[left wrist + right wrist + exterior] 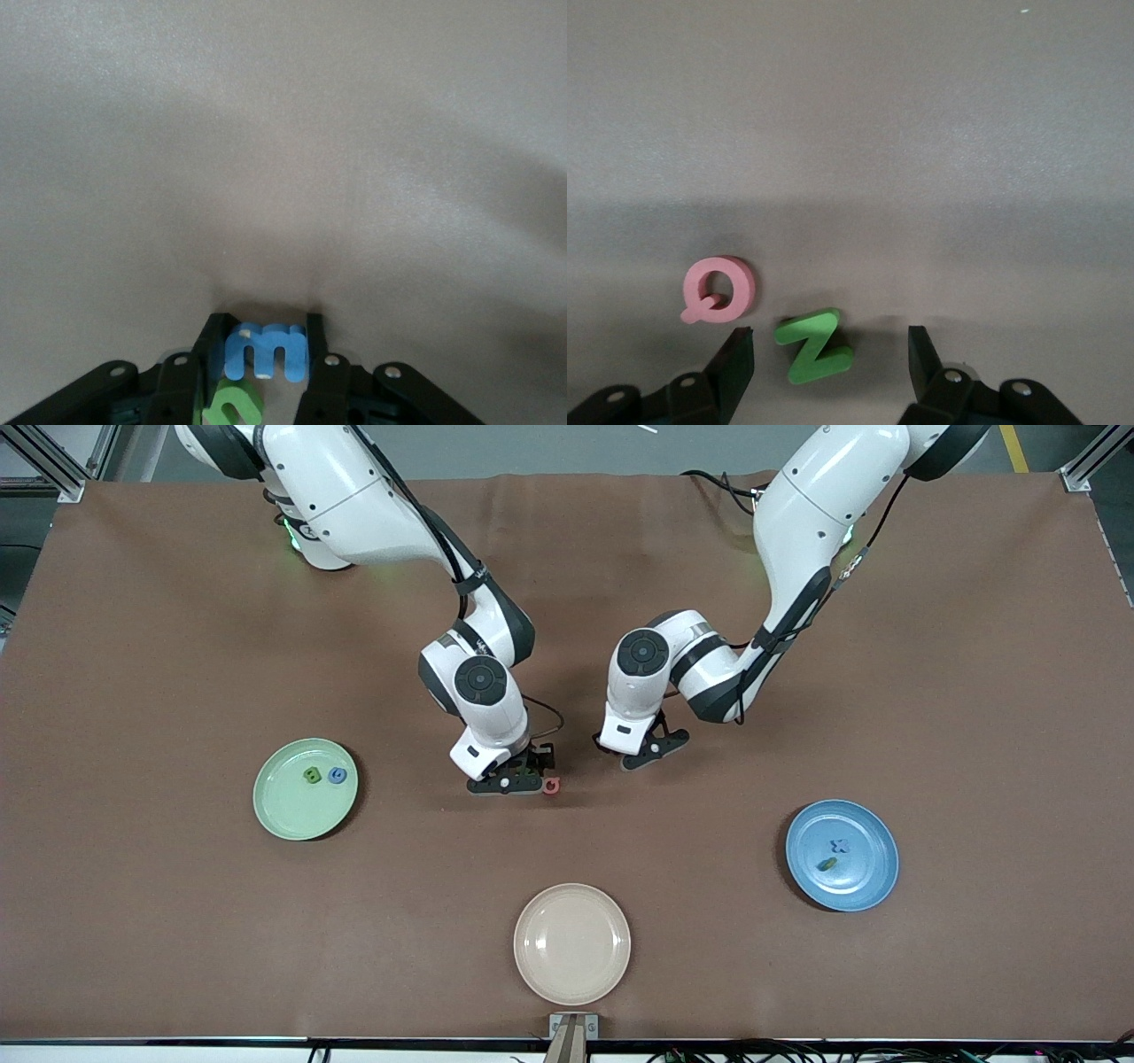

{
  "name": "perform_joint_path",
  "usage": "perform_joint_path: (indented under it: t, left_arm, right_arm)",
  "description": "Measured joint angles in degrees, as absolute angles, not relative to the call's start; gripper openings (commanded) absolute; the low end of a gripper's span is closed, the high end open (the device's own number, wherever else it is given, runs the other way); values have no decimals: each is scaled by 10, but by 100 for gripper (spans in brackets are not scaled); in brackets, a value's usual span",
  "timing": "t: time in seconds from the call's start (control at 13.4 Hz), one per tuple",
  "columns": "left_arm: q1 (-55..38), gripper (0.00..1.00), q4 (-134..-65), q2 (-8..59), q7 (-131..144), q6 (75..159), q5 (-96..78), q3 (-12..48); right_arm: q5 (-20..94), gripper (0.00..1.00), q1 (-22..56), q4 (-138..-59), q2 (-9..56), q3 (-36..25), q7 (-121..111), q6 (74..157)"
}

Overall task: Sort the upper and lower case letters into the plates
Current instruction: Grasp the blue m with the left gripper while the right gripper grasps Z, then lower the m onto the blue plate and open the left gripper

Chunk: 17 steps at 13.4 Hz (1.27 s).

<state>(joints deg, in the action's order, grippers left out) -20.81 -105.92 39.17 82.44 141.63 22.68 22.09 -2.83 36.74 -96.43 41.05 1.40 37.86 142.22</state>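
In the left wrist view a blue letter m sits between the fingers of my left gripper, which press on both its sides, low at the table mid-way along it. A green letter n lies right by it, under the gripper. My right gripper stands open around a green letter Z lying flat on the table, with a pink letter Q just outside one finger. The pale green plate holds a green letter and a blue letter. The blue plate holds a blue letter and a green letter.
A cream-beige plate with nothing in it sits near the table's front edge, nearer the front camera than both grippers. In the front view, my left gripper and right gripper work close beside each other. The pink Q lies between them.
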Motion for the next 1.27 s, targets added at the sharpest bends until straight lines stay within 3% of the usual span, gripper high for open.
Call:
perform_joint_path:
  t: [0.3, 0.6, 0.75, 0.82, 0.97, 1.05, 1.27]
  left_arm:
    - [-174, 0, -1048, 380, 781, 1418, 229, 214]
    - [-62, 0, -1032, 348, 616, 1417, 230, 212]
    - [-10, 1, -1028, 342, 516, 1407, 230, 211]
    - [11, 1, -1027, 341, 475, 1403, 230, 211]
    - [46, 4, -1027, 339, 394, 1400, 231, 210]
    - [65, 8, -1027, 339, 348, 1398, 231, 210]
    - [120, 32, -1029, 339, 231, 1394, 231, 209]
  right_arm:
    - [-36, 72, 368, -964, 416, 14, 379, 1424]
    - [-36, 65, 369, -964, 419, 14, 379, 1426]
    - [-36, 53, 370, -964, 420, 14, 379, 1426]
    - [-36, 42, 371, -964, 421, 14, 379, 1426]
    - [-36, 8, 371, -964, 421, 14, 379, 1426]
    - [-37, 0, 371, -963, 420, 12, 379, 1424]
    - [-36, 0, 361, -961, 419, 4, 376, 1412]
